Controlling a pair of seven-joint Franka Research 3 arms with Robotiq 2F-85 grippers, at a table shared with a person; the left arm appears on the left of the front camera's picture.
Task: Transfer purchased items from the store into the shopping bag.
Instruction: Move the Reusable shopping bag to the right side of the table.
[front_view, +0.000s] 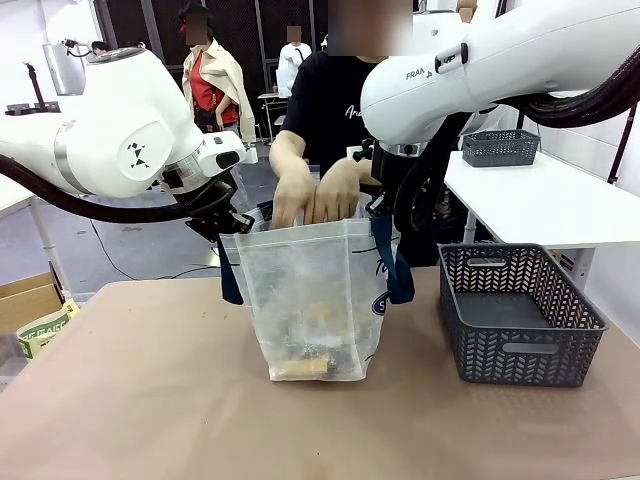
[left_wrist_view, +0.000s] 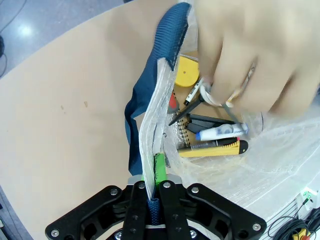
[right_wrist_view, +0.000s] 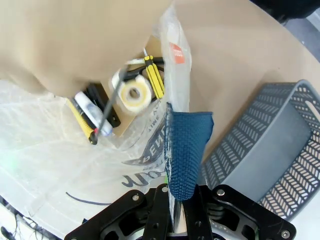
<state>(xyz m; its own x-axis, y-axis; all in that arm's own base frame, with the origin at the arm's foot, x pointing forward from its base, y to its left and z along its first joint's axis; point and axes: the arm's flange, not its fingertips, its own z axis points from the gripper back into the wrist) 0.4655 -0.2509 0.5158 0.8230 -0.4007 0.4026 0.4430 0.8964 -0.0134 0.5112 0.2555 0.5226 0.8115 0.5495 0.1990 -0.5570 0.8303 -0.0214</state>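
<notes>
The shopping bag (front_view: 315, 290) stands upright mid-table, its mouth held wide. My left gripper (front_view: 228, 222) is shut on its left rim beside the navy strap (left_wrist_view: 150, 105); in the left wrist view that gripper (left_wrist_view: 153, 175) pinches the plastic edge. My right gripper (front_view: 386, 205) is shut on the right rim; in the right wrist view that gripper (right_wrist_view: 176, 197) clamps the strap (right_wrist_view: 185, 150). The person's hands (front_view: 320, 190) reach into the bag. Purchased items lie at the bottom: a yellow round tape measure (left_wrist_view: 184, 75), a yellow-and-black knife (left_wrist_view: 215, 148), a tape roll (right_wrist_view: 133, 93), screwdrivers (right_wrist_view: 155, 80).
A dark grey lattice basket (front_view: 520, 315) stands right of the bag, close to my right gripper's side (right_wrist_view: 265, 145). A second small basket (front_view: 500, 147) sits on the white table at back right. A cardboard box (front_view: 25, 300) lies beyond the table's left edge.
</notes>
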